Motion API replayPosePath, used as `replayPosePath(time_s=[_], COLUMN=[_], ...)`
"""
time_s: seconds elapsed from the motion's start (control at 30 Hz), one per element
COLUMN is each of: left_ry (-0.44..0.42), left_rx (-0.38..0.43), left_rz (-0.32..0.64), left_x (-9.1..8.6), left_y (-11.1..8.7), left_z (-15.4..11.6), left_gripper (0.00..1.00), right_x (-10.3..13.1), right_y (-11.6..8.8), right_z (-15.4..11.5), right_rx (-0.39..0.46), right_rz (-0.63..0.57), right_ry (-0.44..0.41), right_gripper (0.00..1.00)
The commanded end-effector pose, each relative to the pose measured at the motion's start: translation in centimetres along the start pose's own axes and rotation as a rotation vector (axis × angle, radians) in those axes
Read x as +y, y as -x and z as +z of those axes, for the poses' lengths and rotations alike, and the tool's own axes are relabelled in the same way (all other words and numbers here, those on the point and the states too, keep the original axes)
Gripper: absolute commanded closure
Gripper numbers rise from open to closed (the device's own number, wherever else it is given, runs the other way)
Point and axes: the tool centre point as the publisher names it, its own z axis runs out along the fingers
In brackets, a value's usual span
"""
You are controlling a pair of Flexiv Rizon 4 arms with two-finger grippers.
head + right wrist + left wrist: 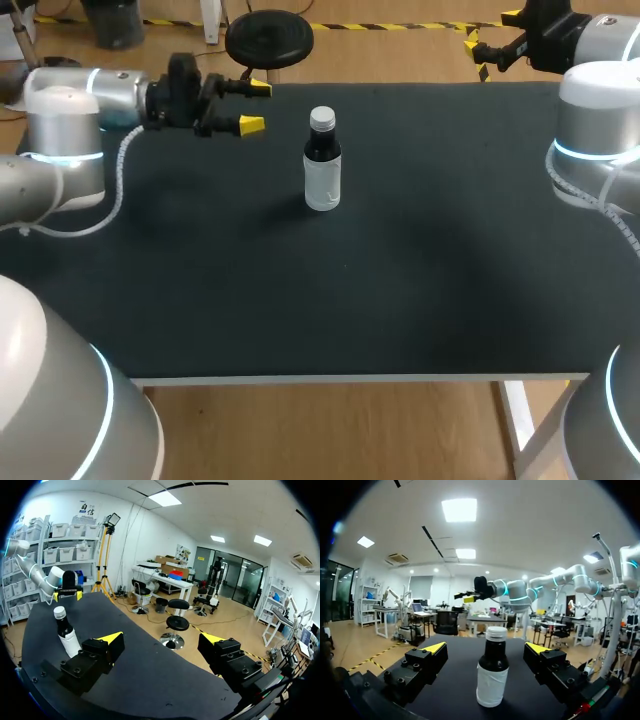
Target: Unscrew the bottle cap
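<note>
Tools: left tool wide open, level, aimed at bottle; right tool wide open, well apart at far corner of surface. Bottle upright mid-surface, cap on, unheld. Risk: off-centre finger tips bottle; cap twisted with body ungripped spins whole bottle. No obstacle seen between left tool and bottle.

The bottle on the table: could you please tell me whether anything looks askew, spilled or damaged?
Nothing stands out. The bottle stands upright on the table, cap on, no spill. The left gripper and right gripper are open, clear of it.
</note>
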Motion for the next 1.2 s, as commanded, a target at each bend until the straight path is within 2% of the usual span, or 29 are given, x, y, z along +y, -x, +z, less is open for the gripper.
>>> replayPosePath(time_s=[0.03, 0.43, 0.47, 0.53, 0.57, 0.63, 0.67, 0.83, 1.2], left_ry=[-0.011, -0.024, 0.008, -0.004, 0.03, 0.007, 0.024, 0.004, 0.015], left_rx=[0.106, 0.2, 0.178, 0.202, 0.175, 0.21, 0.193, 0.212, 0.22], left_rz=[-0.006, -0.015, -0.008, -0.006, 0.001, 0.004, 0.01, 0.01, 0.011], left_x=[1.3, 3.0, 3.1, 3.2, 3.2, 3.2, 3.1, 3.1, 3.1], left_y=[0.4, -0.6, -0.7, -0.6, -0.6, -0.6, -0.7, -0.5, -0.3], left_z=[1.4, 4.1, 4.3, 4.7, 5.0, 5.3, 5.4, 5.9, 7.0], left_gripper=[0.0, 0.0, 0.0, 0.0, 0.0, 0.0, 0.0, 0.0, 0.0], right_x=[0.0, 0.0, 0.0, 0.0, 0.0, 0.0, 0.0, 0.0, 0.0], right_y=[0.0, 0.0, 0.0, 0.0, 0.0, 0.0, 0.0, 0.0, 0.0], right_z=[0.0, 0.0, 0.0, 0.0, 0.0, 0.0, 0.0, 0.0, 0.0], right_rx=[0.0, 0.0, 0.0, 0.0, 0.0, 0.0, 0.0, 0.0, 0.0], right_rz=[0.0, 0.0, 0.0, 0.0, 0.0, 0.0, 0.0, 0.0, 0.0], right_ry=[0.0, 0.0, 0.0, 0.0, 0.0, 0.0, 0.0, 0.0, 0.0], right_gripper=[0.0, 0.0, 0.0, 0.0, 0.0, 0.0, 0.0, 0.0, 0.0])
